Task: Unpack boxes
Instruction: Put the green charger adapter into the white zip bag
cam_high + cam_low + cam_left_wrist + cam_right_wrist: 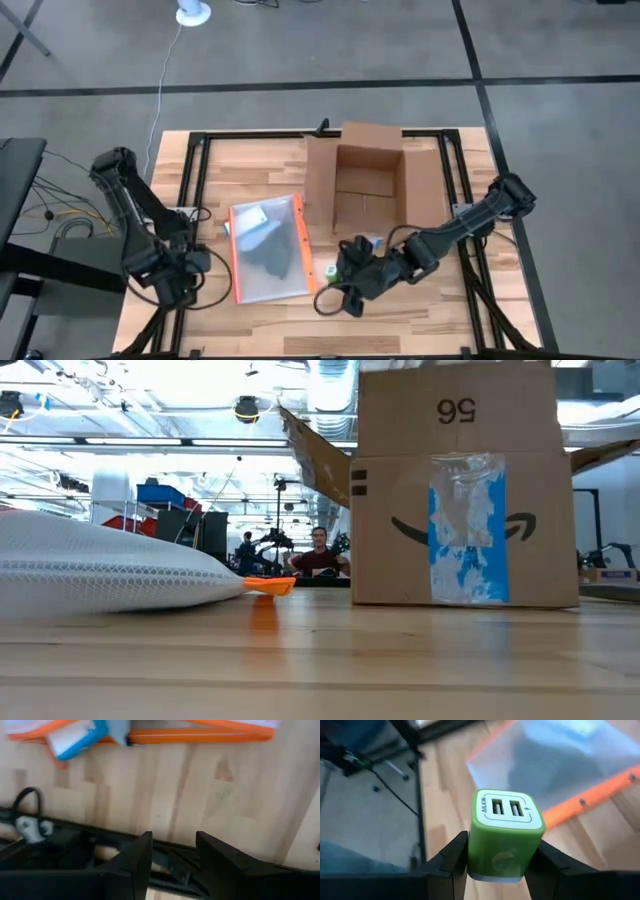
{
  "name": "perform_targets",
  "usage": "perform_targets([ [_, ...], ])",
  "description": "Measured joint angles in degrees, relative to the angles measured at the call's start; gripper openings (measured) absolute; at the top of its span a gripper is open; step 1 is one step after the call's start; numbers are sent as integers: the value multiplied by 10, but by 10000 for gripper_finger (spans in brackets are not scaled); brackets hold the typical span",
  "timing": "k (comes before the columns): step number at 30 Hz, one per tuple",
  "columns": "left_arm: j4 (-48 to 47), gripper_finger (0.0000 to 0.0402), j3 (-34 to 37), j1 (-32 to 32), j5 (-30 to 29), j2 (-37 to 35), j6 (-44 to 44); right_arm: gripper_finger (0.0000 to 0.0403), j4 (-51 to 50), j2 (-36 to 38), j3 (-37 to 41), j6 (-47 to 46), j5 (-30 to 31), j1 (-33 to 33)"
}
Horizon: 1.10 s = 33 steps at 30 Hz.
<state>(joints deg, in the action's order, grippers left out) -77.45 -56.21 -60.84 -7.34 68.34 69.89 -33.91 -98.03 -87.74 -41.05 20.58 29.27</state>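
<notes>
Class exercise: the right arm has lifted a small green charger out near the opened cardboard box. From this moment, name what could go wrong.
1. The right gripper holds the green USB charger only by its lower sides, so it could slip or twist out.
2. The orange-edged pouch lies right beside that gripper, so setting down carelessly may land the charger on it.
3. The open box stands close behind; a swinging arm might nudge it.

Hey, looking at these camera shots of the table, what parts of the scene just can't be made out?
- Box floor: in the high view its walls and shadow hide whether anything remains inside; the low view shows only its outside.
- Pouch contents: a dark shape shows through the plastic, unidentifiable.
- Green USB charger: the right gripper covers its lower sides.
- Left gripper: open, empty near the table's edge; its arm is cut off by the wrist view.
- Both arms: absent from the low view.
</notes>
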Motion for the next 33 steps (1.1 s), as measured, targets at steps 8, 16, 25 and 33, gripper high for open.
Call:
perform_targets([
  [8,41,136,0,-56,14,7,33,132,-59,74,-1,-24,3,-7],
  [16,57,136,-5,-97,12,20,117,132,-118,127,-1,-150,-5,112],
  [25,201,136,26,-66,8,132,75,132,-133,-1,0,-265,3,223],
  [33,272,136,31,43,-54,284,-18,132,-48,-78,-1,-249,6,227],
])
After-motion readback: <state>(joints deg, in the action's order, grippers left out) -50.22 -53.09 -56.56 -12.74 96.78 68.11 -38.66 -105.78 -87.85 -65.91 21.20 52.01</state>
